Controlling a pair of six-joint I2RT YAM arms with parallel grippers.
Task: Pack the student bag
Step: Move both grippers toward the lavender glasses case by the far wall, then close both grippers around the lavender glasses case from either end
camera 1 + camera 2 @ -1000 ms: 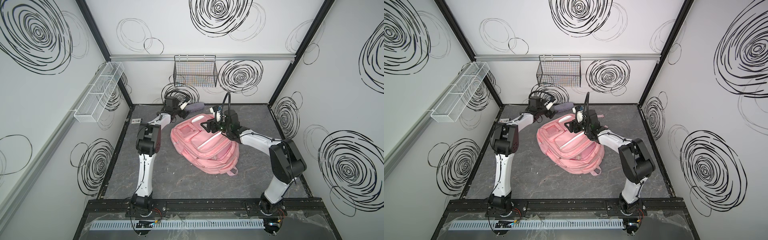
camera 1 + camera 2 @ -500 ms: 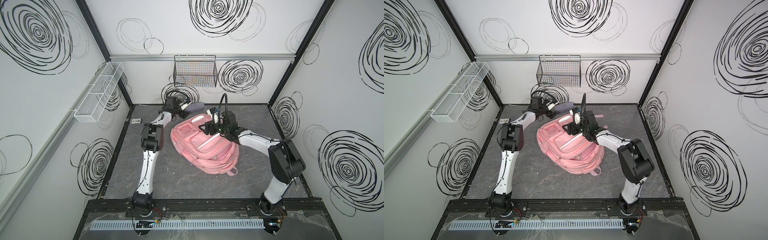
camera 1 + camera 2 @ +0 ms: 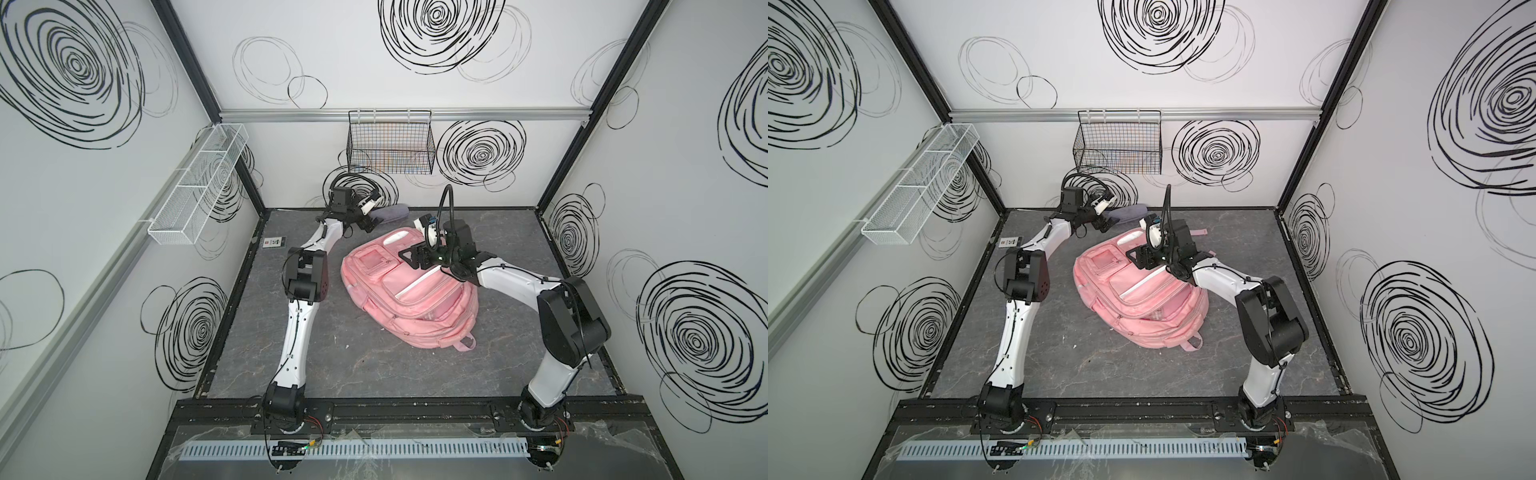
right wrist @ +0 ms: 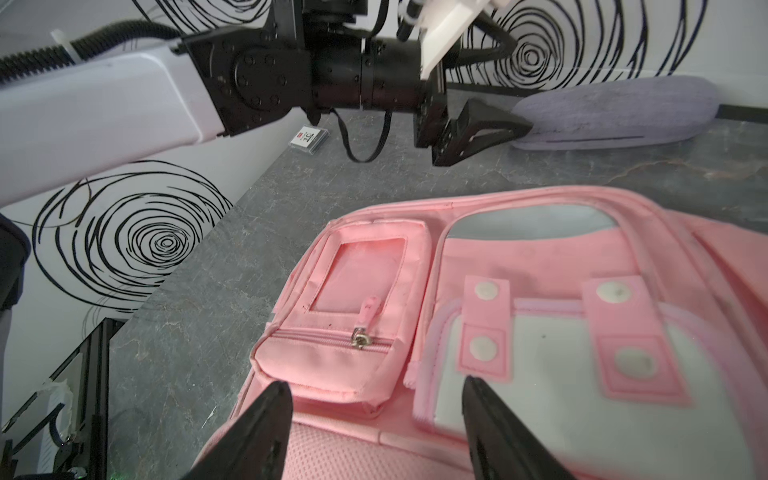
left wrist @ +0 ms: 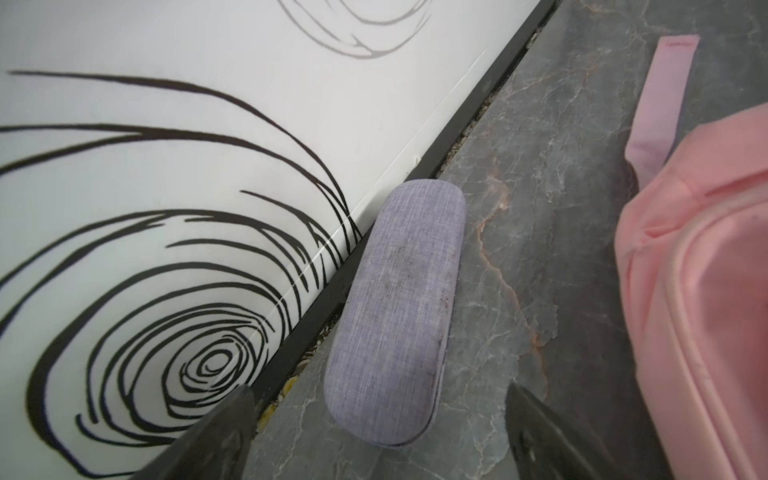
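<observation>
The student bag [image 3: 409, 286] [image 3: 1142, 299] lies flat on the desk [image 3: 374, 365], front face up, in the middle and towards the back in both top views. We see its small windowed pocket [image 4: 357, 291] with the zip pull [image 4: 359, 338] at the closed end of the zip, and beside it the white flap patch [image 4: 540, 374] under two pink snap tabs. One pink strap [image 5: 660, 104] trails on the desk behind the bag.

The right end effector [image 4: 376, 386] [image 3: 409, 259] hovers over the upper front of the bag. Its fingers are spread, one over the windowed pocket and one over the white patch, and nothing is between them.

The left end effector [image 5: 380, 395] [image 3: 368, 222] is at the back of the desk, fingers spread wide and empty. It faces the near end of a grey-purple fabric case [image 5: 399, 316] [image 3: 390, 212]. Neither fingertip touches the case. The case lies against the foot of the back wall [image 5: 208, 124], near the bag but apart from it.
</observation>
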